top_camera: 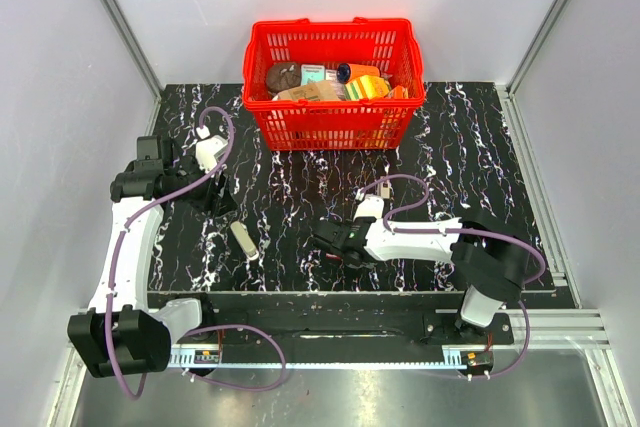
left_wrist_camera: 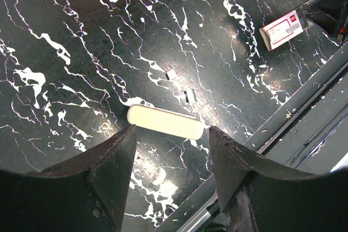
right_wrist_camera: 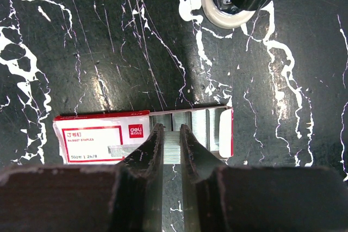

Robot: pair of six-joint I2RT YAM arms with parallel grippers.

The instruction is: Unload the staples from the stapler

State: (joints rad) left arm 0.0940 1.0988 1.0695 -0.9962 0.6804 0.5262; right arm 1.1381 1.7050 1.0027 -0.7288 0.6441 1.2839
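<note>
In front of the red basket [top_camera: 330, 82], leftward, the left gripper [left_wrist_camera: 172, 130] hangs wide open over the stapler [left_wrist_camera: 166, 122]. It would now close along the stapler's length, toward its ends. The right gripper [right_wrist_camera: 171, 127] is nearly closed at the box [right_wrist_camera: 103, 137], perhaps pinching staples [right_wrist_camera: 204, 129]; I cannot tell.

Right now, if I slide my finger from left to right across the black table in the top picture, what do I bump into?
left gripper → stapler → right gripper. The red basket at the back stretches across several of these, so it has no clear place.
</note>
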